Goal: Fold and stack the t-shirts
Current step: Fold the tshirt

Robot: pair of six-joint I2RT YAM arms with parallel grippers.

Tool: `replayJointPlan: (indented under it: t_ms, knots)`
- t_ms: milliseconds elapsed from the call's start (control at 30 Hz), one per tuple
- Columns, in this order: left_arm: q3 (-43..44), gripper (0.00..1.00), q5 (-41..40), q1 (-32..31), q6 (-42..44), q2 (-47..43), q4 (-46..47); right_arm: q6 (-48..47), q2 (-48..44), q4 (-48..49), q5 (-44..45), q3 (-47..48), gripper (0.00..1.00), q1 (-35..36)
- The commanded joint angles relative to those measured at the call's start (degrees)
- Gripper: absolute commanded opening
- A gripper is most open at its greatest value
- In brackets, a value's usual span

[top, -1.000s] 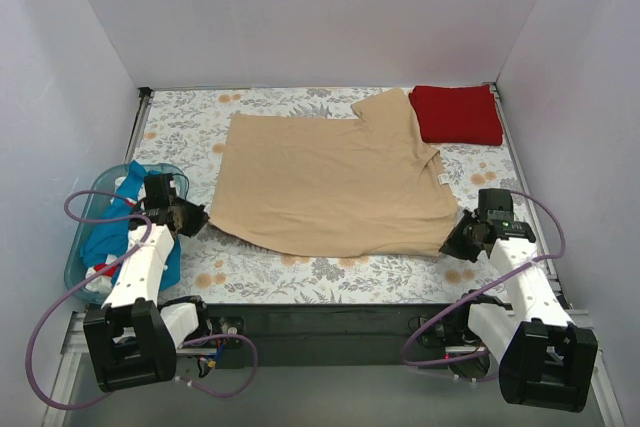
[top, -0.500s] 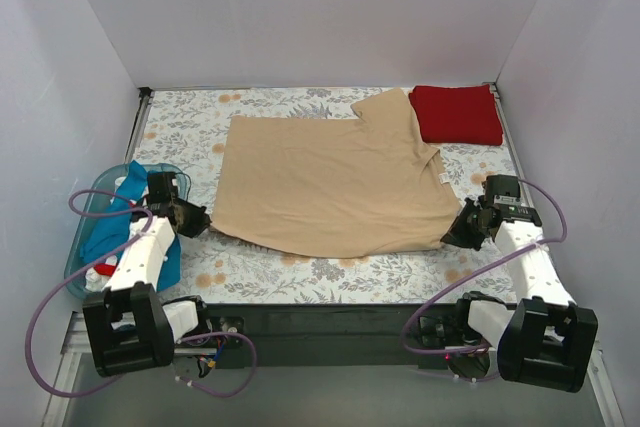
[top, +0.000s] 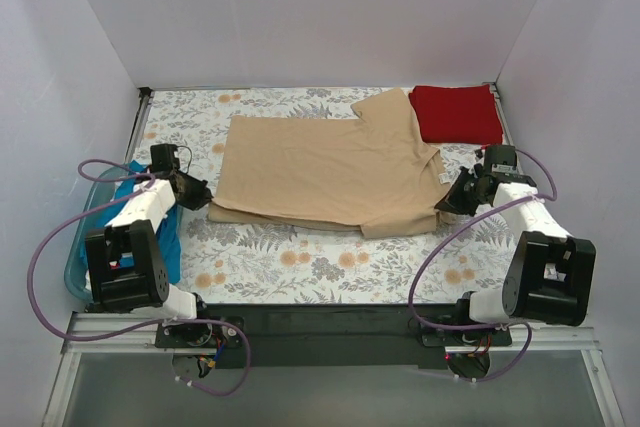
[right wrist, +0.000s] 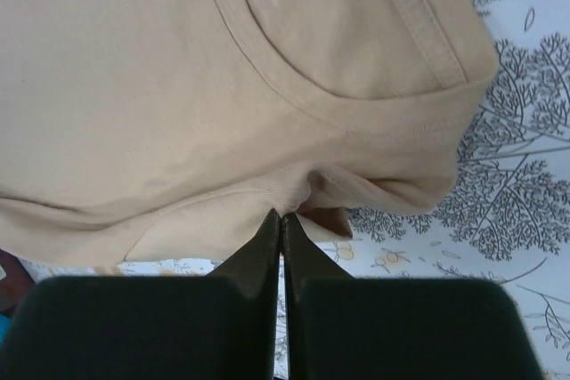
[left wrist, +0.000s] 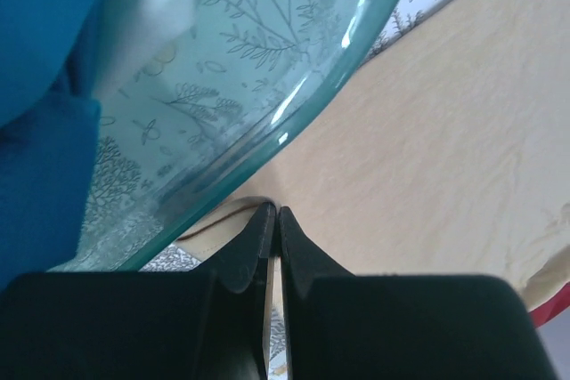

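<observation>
1. tan t-shirt [top: 320, 172] lies flat on centre of tablecloth [top: 300, 262], long axis left-right, near edge doubled over.
2. left gripper [top: 200, 192] fingers pressed together, pinching its near-left corner; right gripper [top: 447, 203] same at near-right corner.
3. cloth spreads away from both fingertips toward far edge, so the fold probably runs that way.
4. dark red t-shirt [top: 457, 114] sits folded, far right.

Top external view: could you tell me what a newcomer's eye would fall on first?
The big tan t-shirt lies spread across the middle of the floral tablecloth, its near edge doubled over. The left claw and right claw pinch its side edges, and a folded dark red t-shirt lies at the far right corner.
</observation>
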Motion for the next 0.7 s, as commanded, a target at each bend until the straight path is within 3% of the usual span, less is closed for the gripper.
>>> replayJointPlan:
  t_ms: [0, 333, 667]
  knots:
    - [4.30, 0.00, -0.10, -0.71, -0.93, 0.76, 1.93, -0.50, 2.65, 4.28, -1.23, 4.05, 0.01, -0.36]
    - [10.20, 0.00, -0.45, -0.88, -2.25, 7.34, 3.07, 1.43, 9.34, 8.93, -3.42, 7.22, 0.01, -0.36]
    - [12.22, 0.00, 0.25, -0.97, -1.99, 10.78, 4.39, 3.36, 9.17, 12.97, -2.89, 6.44, 0.01, -0.88]
